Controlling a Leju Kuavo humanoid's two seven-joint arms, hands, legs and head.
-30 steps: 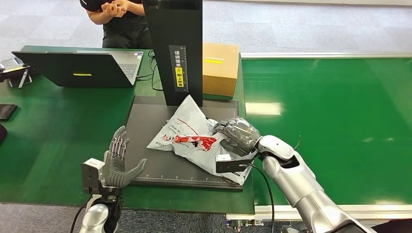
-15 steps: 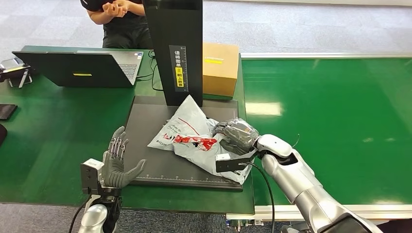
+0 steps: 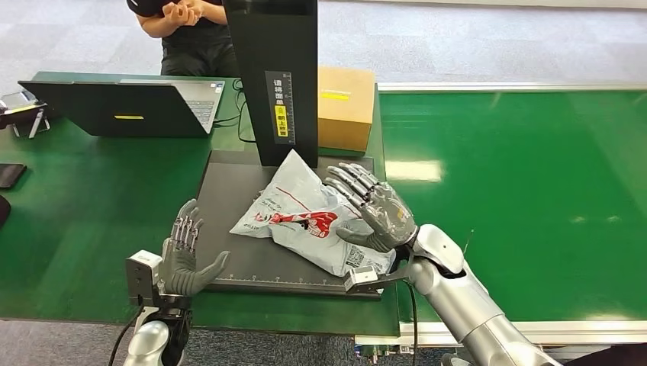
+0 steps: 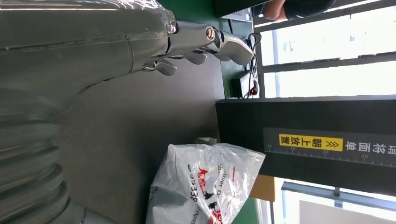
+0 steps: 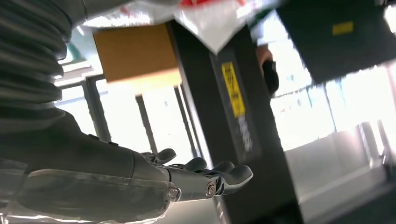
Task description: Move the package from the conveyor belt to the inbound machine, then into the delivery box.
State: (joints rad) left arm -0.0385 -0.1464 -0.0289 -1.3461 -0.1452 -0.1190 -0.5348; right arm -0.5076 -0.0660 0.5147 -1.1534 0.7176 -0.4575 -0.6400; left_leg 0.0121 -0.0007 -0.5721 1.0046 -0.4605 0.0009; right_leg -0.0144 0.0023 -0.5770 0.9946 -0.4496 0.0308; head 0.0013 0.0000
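While the package (image 3: 305, 217) is lying on the dark plate of the inbound machine (image 3: 229, 221), just in front of its black upright column (image 3: 275, 84), your right robot hand (image 3: 374, 206) is hovering over the bag's near right side with fingers spread, gripping nothing. A second ago that robot hand was curled down on the bag; it is now lifting clear and opening, and the bag is settling slightly flatter on the plate. Your left robot hand (image 3: 183, 248) is waiting at the plate's left edge, open, fingers pointing up, exactly as it was before.

You are dealing with a soft grey-white plastic mailer, likely light, slick and floppy; it looks set to sag and slide rather than hold shape. You would probably do best taking hold across the fuller middle, near the red print, or bunching the near edge, not the thin peaked corner by the column. A cardboard box (image 3: 346, 107) is standing behind the column, and a person (image 3: 183, 27) is standing beyond the laptop (image 3: 122, 110) on the desk (image 3: 76, 198).
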